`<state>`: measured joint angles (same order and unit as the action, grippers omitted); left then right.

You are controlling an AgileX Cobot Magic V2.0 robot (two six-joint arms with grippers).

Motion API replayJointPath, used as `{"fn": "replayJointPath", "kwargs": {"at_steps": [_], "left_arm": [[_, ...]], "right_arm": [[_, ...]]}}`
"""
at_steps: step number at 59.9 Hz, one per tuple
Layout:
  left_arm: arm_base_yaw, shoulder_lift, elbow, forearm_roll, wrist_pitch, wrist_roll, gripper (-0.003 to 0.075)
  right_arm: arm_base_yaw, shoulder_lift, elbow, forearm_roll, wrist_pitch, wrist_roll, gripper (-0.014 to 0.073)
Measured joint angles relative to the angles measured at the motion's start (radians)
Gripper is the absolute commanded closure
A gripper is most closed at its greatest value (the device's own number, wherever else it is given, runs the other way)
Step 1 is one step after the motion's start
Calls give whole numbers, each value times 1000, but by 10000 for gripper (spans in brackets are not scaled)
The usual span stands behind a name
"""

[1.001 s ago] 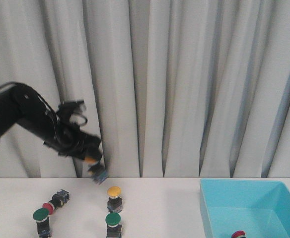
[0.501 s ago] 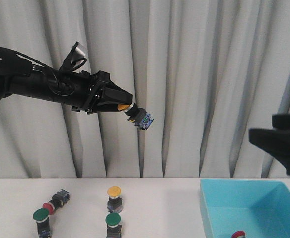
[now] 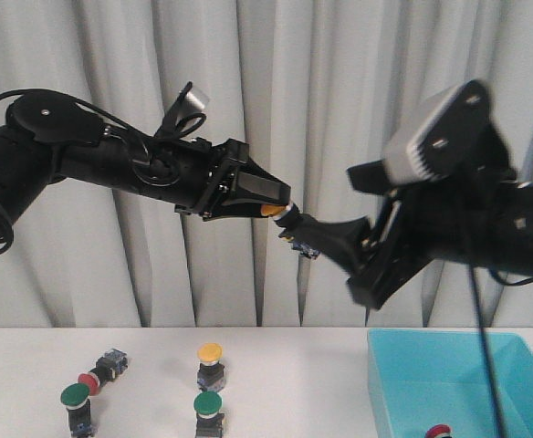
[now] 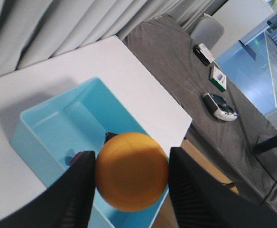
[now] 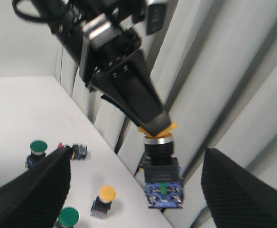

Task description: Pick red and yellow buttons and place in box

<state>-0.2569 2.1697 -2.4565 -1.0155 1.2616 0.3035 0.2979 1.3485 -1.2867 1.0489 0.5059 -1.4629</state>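
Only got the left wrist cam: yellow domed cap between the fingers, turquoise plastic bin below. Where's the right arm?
Observer: The right gripper is up in mid-air, facing the left gripper. It is open. In the right wrist view the held yellow-capped pushbutton switch hangs between its spread fingers, and neither finger touches it.
Operator: Any red or yellow on the table?
Observer: Yes, in the front view. A standing yellow-capped button is upright, and a red-capped button lies on its side.
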Motion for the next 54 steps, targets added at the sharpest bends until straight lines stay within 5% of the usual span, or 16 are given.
{"fn": "replayJointPath", "kwargs": {"at_steps": [38,54], "left_arm": [[-16,-35,-1,-15,2,0,727],[-17,-35,-1,-15,2,0,727]], "right_arm": [[62,142,0,-122,-208,32,60],[62,142,0,-122,-243,26,255]]}}
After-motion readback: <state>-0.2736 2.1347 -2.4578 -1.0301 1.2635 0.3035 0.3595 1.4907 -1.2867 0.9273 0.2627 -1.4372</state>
